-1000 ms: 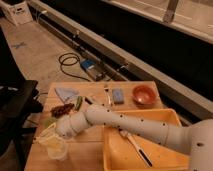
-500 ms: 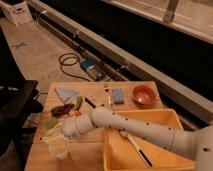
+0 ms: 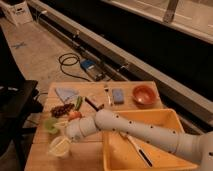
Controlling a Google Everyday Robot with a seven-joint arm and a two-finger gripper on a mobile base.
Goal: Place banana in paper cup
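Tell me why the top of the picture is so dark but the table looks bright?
In the camera view, light falls on the wooden table and yellow bin; the background stays unlit. The tool above the paper cup looks soft and blurry, the banana too.

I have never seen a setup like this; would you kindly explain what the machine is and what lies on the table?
The white jointed tube is a robot arm, filmed by one camera looking down from above. Its gripper is over the near left part of the wooden table, just above the white paper cup. A pale yellow banana shows at the gripper. Also there: a green cup, an orange bowl, a blue sponge, a yellow bin and a brush.
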